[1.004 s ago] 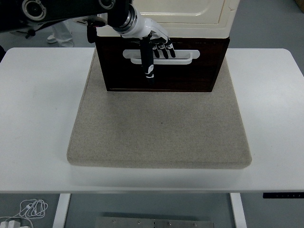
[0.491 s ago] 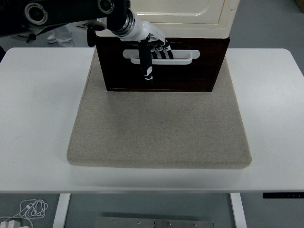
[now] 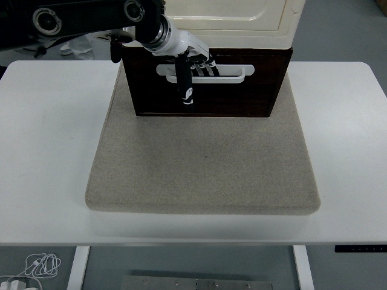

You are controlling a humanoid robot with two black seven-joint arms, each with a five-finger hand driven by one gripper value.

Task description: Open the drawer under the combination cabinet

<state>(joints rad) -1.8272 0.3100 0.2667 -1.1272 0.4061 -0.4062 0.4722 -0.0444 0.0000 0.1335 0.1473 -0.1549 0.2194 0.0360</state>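
Observation:
The cream cabinet (image 3: 236, 24) stands at the back of a beige mat (image 3: 205, 163). Beneath it is a dark brown drawer (image 3: 242, 96) with a white slot handle (image 3: 233, 72) across its front. My left hand (image 3: 192, 75) reaches in from the upper left. Its fingers (image 3: 204, 65) are hooked into the left half of the handle slot, and the black thumb (image 3: 185, 87) points down over the drawer front. The fingertips are hidden inside the slot. The right arm is out of view.
The mat lies on the white table (image 3: 48, 121), with bare table on both sides of it and in front. A coiled white cable (image 3: 39, 264) lies on the floor at the lower left. A person's legs (image 3: 75, 45) show at the top left.
My left hand has shifted slightly left and farther into the handle slot, so less of the fingers shows. The drawer front looks unmoved.

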